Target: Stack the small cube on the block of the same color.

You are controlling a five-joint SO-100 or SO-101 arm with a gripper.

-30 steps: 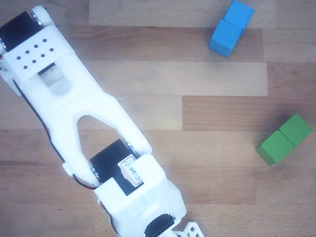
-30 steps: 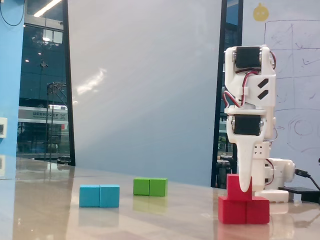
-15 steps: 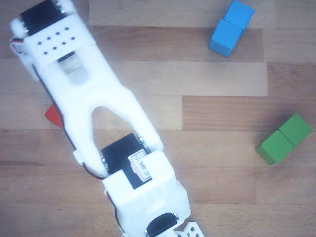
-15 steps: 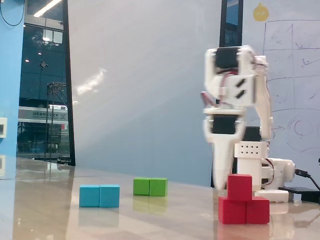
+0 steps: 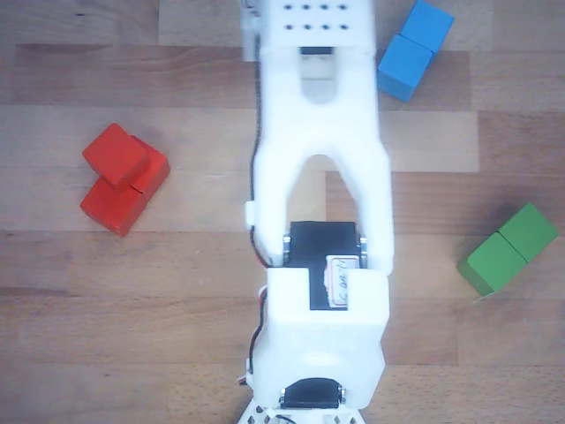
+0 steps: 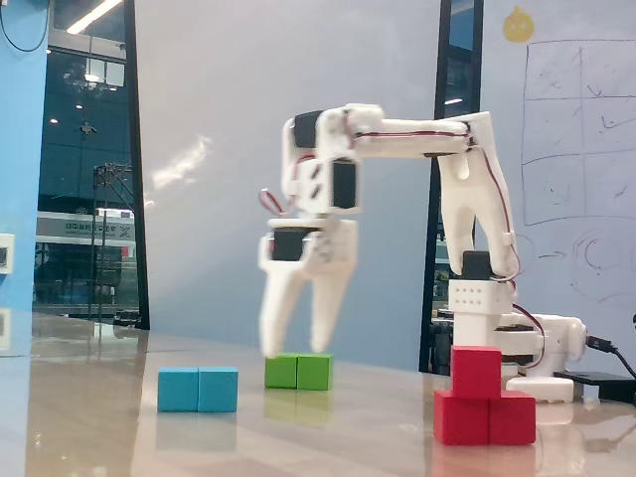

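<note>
The small cube sits on the red-orange block at the right of the fixed view, offset toward its left half. In the other view the small cube lies across the middle of the block at the left. My gripper hangs open and empty well to the left of the red stack, its fingertips just above the green block as that view shows it. My white arm fills the middle of the other view, and the fingers lie beyond its top edge.
A blue two-cube block lies at the top right of the other view, next to my arm. The green block lies at the right edge. The arm's base stands behind the red stack in the fixed view.
My arm has swung away from the red stack, leftward in the fixed view. The small cube stays on the block, free of my fingers, which now stand apart.
</note>
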